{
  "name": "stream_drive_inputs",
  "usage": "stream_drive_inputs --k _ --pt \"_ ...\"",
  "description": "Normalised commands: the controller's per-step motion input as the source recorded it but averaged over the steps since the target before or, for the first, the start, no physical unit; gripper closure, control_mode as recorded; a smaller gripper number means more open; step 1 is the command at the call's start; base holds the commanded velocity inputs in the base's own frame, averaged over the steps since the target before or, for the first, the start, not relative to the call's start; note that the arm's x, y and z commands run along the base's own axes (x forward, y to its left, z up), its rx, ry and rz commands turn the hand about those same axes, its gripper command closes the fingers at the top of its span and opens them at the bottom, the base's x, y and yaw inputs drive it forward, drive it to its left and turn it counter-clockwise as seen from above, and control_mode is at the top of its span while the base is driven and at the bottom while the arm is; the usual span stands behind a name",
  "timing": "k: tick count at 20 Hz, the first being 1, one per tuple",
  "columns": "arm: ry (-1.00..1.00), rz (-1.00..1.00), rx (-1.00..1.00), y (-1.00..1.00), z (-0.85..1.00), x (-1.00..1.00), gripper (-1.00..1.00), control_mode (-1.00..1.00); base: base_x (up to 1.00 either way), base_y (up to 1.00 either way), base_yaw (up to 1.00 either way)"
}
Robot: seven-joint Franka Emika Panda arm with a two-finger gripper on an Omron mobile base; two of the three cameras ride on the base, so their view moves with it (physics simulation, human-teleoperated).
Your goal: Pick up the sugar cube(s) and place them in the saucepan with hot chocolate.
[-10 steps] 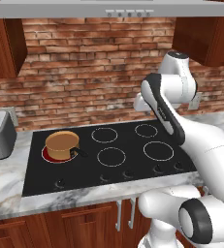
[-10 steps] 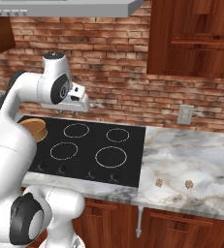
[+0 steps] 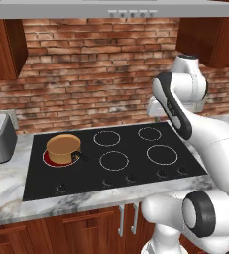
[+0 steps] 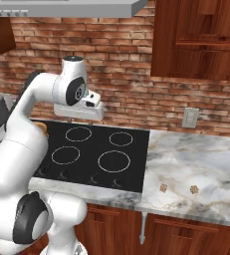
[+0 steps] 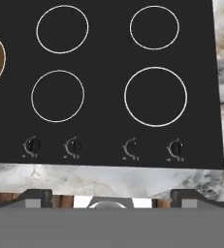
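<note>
Left base view is showing the saucepan (image 3: pixel 63 148) sitting on the cooktop's (image 3: pixel 111 171) far-left burner. Right base view is showing two sugar cubes (image 4: pixel 178 189) lying on the counter (image 4: pixel 201 164), well right of the raised claw (image 4: pixel 81 110). Hand view is looking down at four burners, claw tips standing wide apart, gripping nothing.
</note>
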Motion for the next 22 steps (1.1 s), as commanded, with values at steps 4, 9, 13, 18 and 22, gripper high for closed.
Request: stream_drive_inputs --k 4,9,13,18,22 --pt "0.02 -0.03 0.0 -1.0 -0.2 0.0 -1.0 -1.0 0.0 0.0 0.0" --pt "0.01 -0.04 0.01 -0.88 -0.26 0.0 -1.0 -1.0 0.0 0.0 0.0" --pt "0.17 -0.06 0.0 -0.36 -0.49 0.0 -1.0 -1.0 0.0 0.0 0.0" --pt "0.15 -0.06 0.0 -0.29 -0.55 0.0 -1.0 -1.0 0.0 0.0 0.0" --pt "0.03 -0.04 0.0 -0.38 -0.3 0.0 -1.0 -1.0 0.0 0.0 0.0"
